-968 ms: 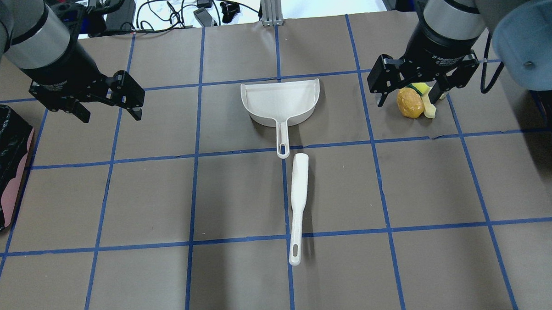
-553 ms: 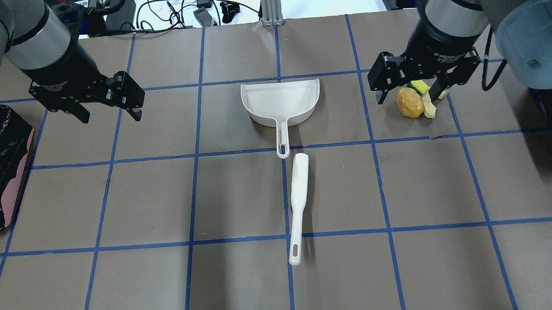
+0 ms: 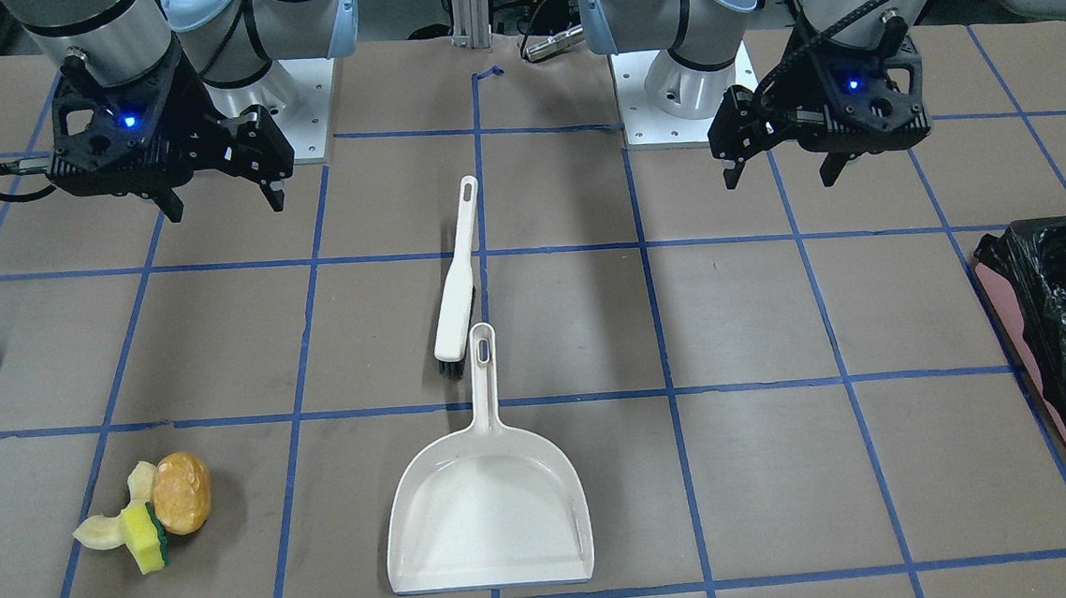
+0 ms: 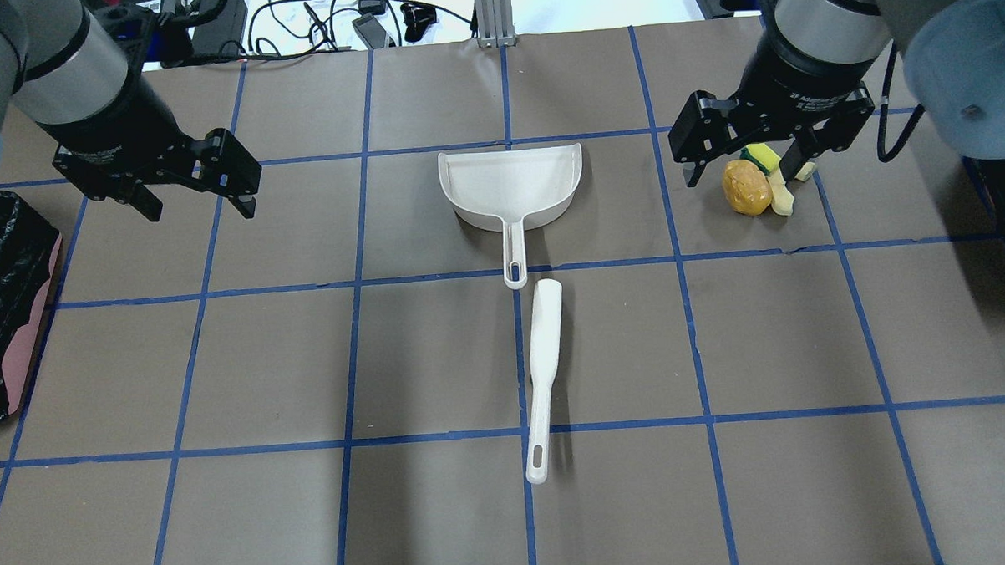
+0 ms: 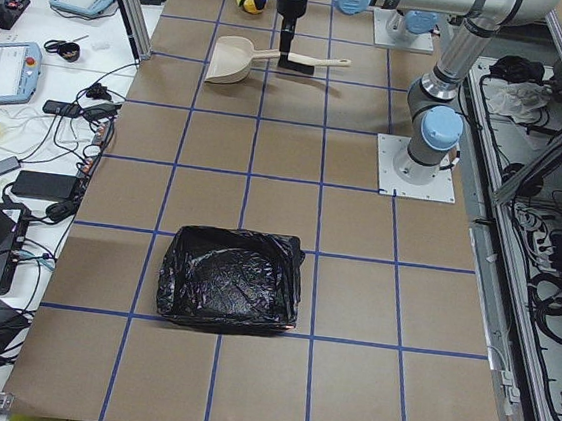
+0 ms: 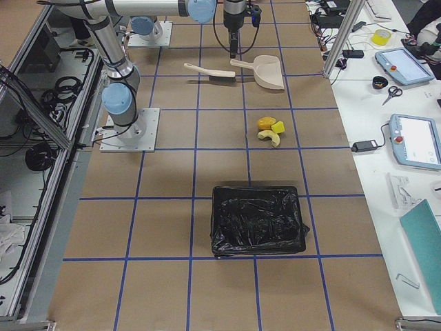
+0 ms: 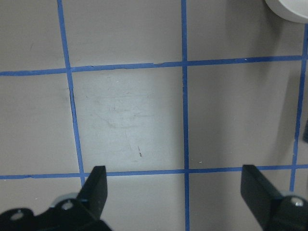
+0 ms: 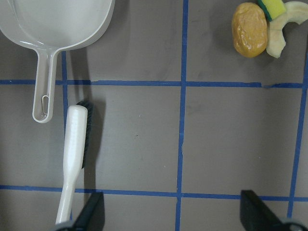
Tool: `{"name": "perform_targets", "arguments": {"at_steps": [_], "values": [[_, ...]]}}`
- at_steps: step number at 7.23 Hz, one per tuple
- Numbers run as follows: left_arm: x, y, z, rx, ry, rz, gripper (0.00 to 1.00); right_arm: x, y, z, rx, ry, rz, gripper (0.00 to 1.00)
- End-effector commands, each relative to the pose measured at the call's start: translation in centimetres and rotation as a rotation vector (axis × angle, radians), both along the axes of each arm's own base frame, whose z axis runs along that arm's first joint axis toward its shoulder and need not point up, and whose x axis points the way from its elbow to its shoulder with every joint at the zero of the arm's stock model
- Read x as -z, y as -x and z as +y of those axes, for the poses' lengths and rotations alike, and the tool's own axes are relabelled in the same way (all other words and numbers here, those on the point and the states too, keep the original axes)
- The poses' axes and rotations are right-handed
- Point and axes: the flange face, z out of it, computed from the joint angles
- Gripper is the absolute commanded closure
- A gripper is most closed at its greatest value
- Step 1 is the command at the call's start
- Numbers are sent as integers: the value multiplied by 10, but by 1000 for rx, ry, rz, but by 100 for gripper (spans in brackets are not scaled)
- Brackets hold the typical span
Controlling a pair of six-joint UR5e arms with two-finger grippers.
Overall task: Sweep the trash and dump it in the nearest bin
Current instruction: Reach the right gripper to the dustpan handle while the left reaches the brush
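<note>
Right gripper (image 3: 226, 208) hangs wide open and empty above the table (image 3: 573, 334); left gripper (image 3: 780, 178) likewise. Ahead of the right one lies the trash (image 3: 149, 509): a glossy rounded orange-brown lump (image 3: 181, 492), pale curved peels (image 3: 99, 533), a blocky yellow sponge (image 3: 144, 540) backed green, all touching.

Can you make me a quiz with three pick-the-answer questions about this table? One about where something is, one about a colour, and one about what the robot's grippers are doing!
1. Where is the white plastic brush compared with the white plastic dustpan?
A) inside it
B) lying with its bristle end by the dustpan's handle tip
C) underneath it

2. The yellow sponge has a backing that is:
A) red
B) green
C) blue

3. The left gripper and right gripper are:
A) open and empty
B) shut on the brush
C) shut on the dustpan

Answers:
1 B: the overhead view shows them nearly end to end.
2 B: a green strip runs along the sponge.
3 A: both wrist views show fingers spread with nothing between.
</note>
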Motion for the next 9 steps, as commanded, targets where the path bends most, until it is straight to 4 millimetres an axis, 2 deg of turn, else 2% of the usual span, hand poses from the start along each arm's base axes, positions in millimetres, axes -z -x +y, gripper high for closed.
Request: {"name": "perform_targets", "arguments": {"at_steps": [1,3,4,7,8,9], "values": [[4,-1,-2,-1,-8,1,0,1,0,-1,1,1,0,0],[5,-1,-2,-2,-19,1,0,-2,0,-9,2,74,2,0],[7,-1,-2,-2,-22,1,0,3,-1,-7,4,61,-7,0],[45,17,16,-10,-81,21,0,25,-17,-21,-31,41,-13,0],[58,50,29,24,-97,19,0,37,-21,-34,-33,21,-16,0],[68,87,44,14,-96,14,0,40,-36,-55,-51,42,-16,0]]}}
